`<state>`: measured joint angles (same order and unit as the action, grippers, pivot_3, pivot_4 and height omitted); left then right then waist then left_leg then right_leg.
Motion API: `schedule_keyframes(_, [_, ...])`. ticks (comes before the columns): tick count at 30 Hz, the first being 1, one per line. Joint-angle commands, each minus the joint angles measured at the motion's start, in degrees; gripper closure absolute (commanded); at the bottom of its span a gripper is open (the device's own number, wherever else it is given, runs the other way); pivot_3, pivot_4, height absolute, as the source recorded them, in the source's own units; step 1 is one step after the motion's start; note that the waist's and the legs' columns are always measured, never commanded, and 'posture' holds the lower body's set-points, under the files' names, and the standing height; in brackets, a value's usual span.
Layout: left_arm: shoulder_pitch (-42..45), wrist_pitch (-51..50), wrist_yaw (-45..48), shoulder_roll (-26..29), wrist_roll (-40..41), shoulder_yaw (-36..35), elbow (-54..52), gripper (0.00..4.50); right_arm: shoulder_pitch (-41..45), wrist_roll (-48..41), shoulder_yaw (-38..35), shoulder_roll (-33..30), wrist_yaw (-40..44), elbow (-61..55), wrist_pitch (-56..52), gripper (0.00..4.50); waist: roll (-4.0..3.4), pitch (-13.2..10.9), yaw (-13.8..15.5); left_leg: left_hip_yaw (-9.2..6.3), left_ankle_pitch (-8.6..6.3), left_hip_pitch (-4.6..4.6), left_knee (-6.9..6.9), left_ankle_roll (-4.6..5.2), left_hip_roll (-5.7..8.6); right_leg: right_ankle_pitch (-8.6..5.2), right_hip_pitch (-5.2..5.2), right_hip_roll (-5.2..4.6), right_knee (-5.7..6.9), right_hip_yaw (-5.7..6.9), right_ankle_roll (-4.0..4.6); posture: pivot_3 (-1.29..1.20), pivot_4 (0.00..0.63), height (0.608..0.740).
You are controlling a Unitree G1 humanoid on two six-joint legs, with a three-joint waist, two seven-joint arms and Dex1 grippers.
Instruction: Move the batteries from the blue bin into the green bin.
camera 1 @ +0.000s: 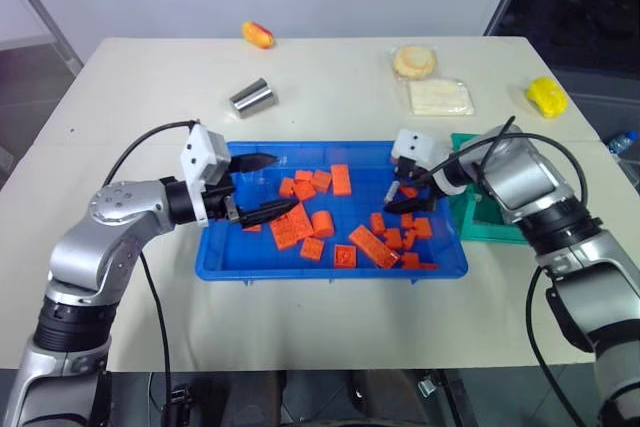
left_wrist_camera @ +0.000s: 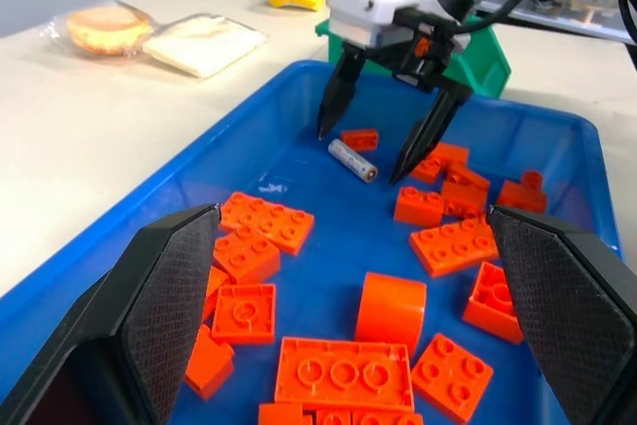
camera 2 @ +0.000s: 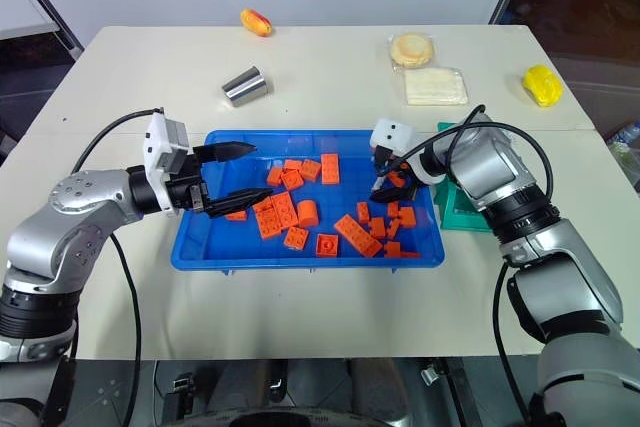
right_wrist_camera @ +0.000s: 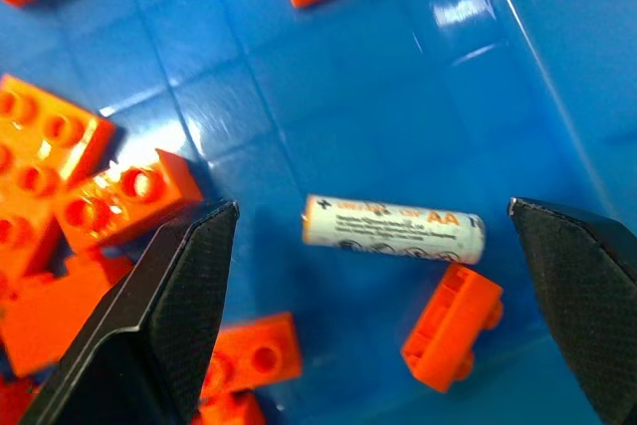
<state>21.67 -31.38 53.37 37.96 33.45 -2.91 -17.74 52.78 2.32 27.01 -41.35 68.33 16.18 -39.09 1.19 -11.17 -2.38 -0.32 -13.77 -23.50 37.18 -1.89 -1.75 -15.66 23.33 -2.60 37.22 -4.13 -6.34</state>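
We list, largest first. Table (camera 1: 330, 317): pale top, carrying all items. Blue bin (camera 1: 300, 266): centre of table, scattered orange blocks (camera 1: 291, 224) inside. Green bin (camera 1: 480, 227): touching the blue bin's right end. Left claw (camera 1: 255, 187): fingers spread, empty, over the bin's left end. Right claw (left_wrist_camera: 390, 141): fingers spread, straddling one battery (right_wrist_camera: 394, 229) lying flat on the blue bin's floor.
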Motion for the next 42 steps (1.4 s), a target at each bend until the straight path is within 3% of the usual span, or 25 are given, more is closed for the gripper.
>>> schedule_keyframes(1, [-0.45, 1.74, -1.17, -1.04, -0.22, -0.35, -2.12, 0.0, 0.86, 2.87, 2.05, -0.59, 1.73, -0.36, 1.09, 0.03, 0.0, 0.0, 0.02, 0.0, 0.0, 0.0, 0.0, 0.0, 0.0, 0.0, 0.0, 0.0, 0.0, 0.0, 0.0, 0.0, 0.15, 0.74])
schedule_keyframes(9, [-1.11, 3.32, -2.6, -3.89, -1.12, 0.44, -1.63, 0.0, -0.07, 5.28, 2.59, -0.07, 2.51, -1.51, 0.48, 0.03, 0.0, 0.0, 0.12, -0.01, 0.0, 0.0, 0.0, 0.0, 0.01, 0.0, 0.0, -0.01, 0.0, 0.0, 0.0, 0.0, 0.15, 0.74])
schedule_keyframes(12, [-1.44, 3.9, -2.96, -4.77, -1.37, 0.77, -1.63, 0.0, -0.11, 6.62, 3.08, 0.16, 2.19, -0.97, 1.47, 0.8, 0.0, 0.0, 0.12, 0.0, 0.0, 0.0, 0.0, 0.0, 0.01, 0.0, 0.0, -0.02, 0.0, 0.0, 0.0, 0.0, 0.15, 0.74])
schedule_keyframes(15, [-1.75, 4.62, -3.1, -5.42, -1.6, 0.87, -1.24, 0.0, 0.07, 8.59, 3.95, 0.55, 1.83, -0.47, 3.15, 2.23, 0.0, 0.0, 0.12, 0.0, 0.0, 0.0, 0.01, 0.0, 0.02, 0.0, -0.02, -0.03, 0.0, 0.0, 0.0, 0.0, 0.15, 0.74])
schedule_keyframes(23, [-3.01, 5.84, -3.48, -5.96, -2.07, 1.13, -1.3, 0.0, -0.47, 9.6, 3.38, 1.05, 2.68, -2.31, 3.42, 2.23, 0.0, 0.0, -0.02, -0.01, 0.0, 0.02, 0.01, 0.0, 0.02, 0.0, -0.02, -0.02, 0.0, 0.0, 0.0, 0.0, 0.15, 0.74])
schedule_keyframes(29, [-2.6, 5.49, -2.48, -4.96, -1.26, 0.42, -0.92, 0.0, 4.87, 7.17, -3.48, -0.44, 1.87, -4.69, 1.64, 2.23, -0.04, -0.03, -0.02, 0.0, 0.0, 0.01, 0.0, 0.0, 0.02, 0.0, -0.01, -0.03, 0.01, 0.0, 0.0, 0.0, 0.15, 0.74])
schedule_keyframes(35, [1.91, 6.3, 2.05, -3.82, -1.52, 1.76, 3.75, 0.0, 11.4, 4.68, -12.39, -11.68, 4.23, -7.81, -3.86, 2.23, -0.16, -0.1, 0.71, -0.03, 0.0, -0.13, -0.05, -0.01, 0.02, -0.01, 0.18, -0.03, 0.04, 0.05, 0.01, 0.0, 0.15, 0.74])
schedule_keyframes(42, [7.05, 6.82, 6.37, -4.83, -1.77, 3.84, 8.26, 0.0, 1.42, 4.03, -18.81, -25.18, 4.36, -11.26, -6.22, 2.23, -0.1, -0.06, 1.43, 0.11, -0.04, -0.12, -0.04, 0.05, 0.04, -0.01, 0.09, -0.07, -0.17, 0.0, 0.01, 0.0, 0.15, 0.74])
